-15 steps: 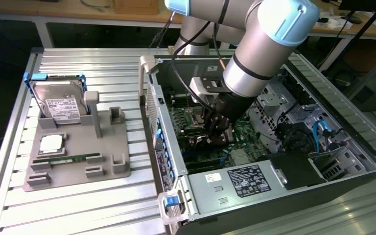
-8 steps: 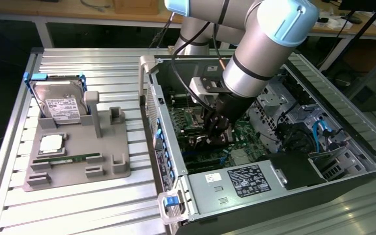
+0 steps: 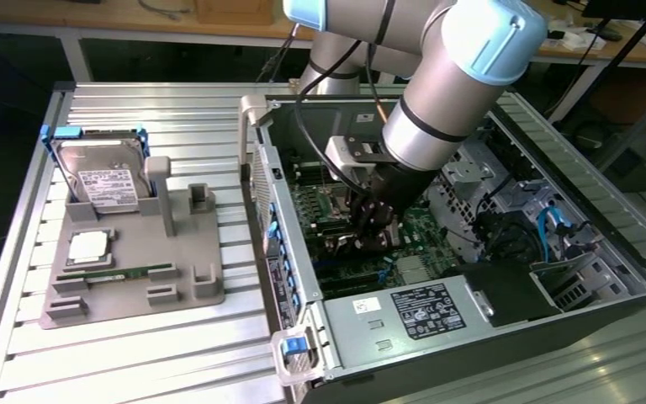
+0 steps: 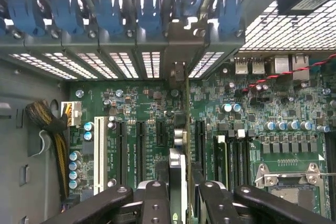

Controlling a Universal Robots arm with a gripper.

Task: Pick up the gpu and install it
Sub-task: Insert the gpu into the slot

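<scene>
In the wrist view the gpu (image 4: 178, 167) is a thin card seen edge-on, standing upright between my two black fingers (image 4: 155, 199). My gripper (image 4: 181, 195) is shut on it. The card's silver bracket (image 4: 178, 43) reaches the rear slot wall of the case, under the blue clips (image 4: 148, 14). It stands over the motherboard (image 4: 262, 108), in line with the black expansion slots (image 4: 140, 148); how deep it sits in a slot I cannot tell. In the exterior view my gripper (image 3: 373, 225) is down inside the open computer case (image 3: 592, 278).
Outside the case, on the exterior view's left, a grey fixture (image 3: 132, 290) holds a silver hard drive (image 3: 104, 181), a CPU (image 3: 87, 246) and a green RAM stick (image 3: 115, 273). The power supply (image 3: 413, 311) and drive cages (image 3: 474, 181) crowd the case interior. Yellow-black cables (image 4: 50, 124) lie beside the white slot.
</scene>
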